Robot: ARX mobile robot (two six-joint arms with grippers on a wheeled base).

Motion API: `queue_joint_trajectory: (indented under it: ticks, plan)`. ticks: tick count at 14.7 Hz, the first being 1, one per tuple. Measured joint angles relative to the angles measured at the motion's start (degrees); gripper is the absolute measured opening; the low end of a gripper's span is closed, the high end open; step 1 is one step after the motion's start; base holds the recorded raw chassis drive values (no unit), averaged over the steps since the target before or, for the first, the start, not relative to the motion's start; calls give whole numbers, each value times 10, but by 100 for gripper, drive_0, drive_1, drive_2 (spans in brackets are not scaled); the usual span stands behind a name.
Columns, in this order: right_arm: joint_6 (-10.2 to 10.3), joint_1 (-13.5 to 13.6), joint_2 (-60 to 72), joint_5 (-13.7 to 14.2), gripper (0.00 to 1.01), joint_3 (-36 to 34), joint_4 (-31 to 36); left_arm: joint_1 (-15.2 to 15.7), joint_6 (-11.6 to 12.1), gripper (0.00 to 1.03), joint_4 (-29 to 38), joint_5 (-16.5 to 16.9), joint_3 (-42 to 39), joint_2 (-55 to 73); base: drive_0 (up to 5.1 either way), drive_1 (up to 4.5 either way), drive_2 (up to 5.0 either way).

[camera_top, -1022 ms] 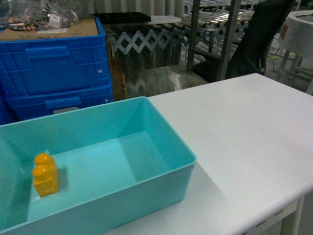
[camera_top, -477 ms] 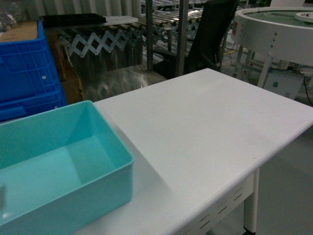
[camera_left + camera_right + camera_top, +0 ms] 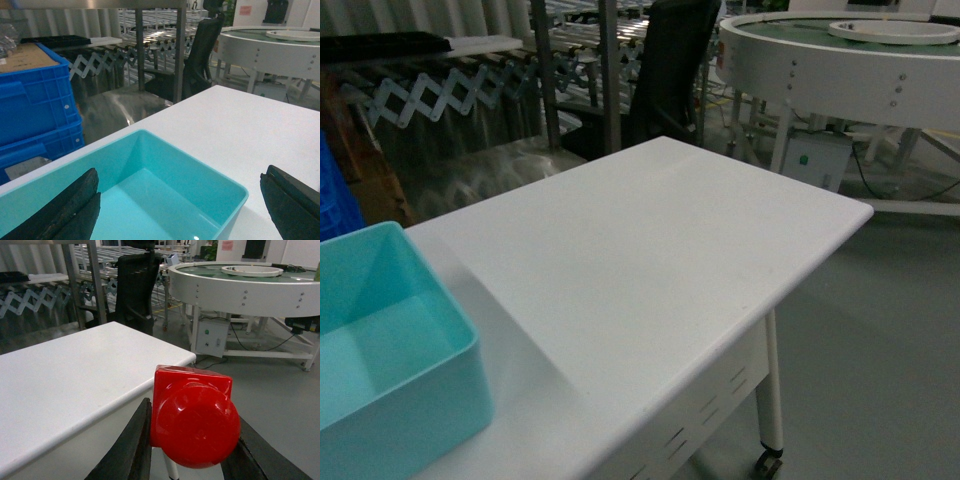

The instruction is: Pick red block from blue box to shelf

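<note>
Right wrist view: the red block [image 3: 194, 421] sits pinched between the two dark fingers of the right gripper [image 3: 192, 450], stud facing the camera, lifted clear of the white table [image 3: 65, 375], whose edge lies just left of and beyond the claw. The left gripper [image 3: 180, 200] hangs spread wide and empty, the blue box [image 3: 220, 192] directly below and ahead of its fingers. Beyond both claws, well apart, stand the steel posts of the shelf [image 3: 95, 280], a black chair [image 3: 135, 290] and a round white machine table [image 3: 245, 287]. The pick appears done and the carry is in hand; the next move likely calls for bringing the held block to a shelf tier, then opening the fingers only once it rests there.
</note>
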Motion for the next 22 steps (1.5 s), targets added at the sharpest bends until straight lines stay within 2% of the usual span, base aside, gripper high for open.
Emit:
queue_joint_trajectory:
  ticks: [22]
  plan:
    - [0, 0, 0, 0, 29, 0, 0, 0, 0, 98, 0, 0, 0, 0, -147, -147, -147]
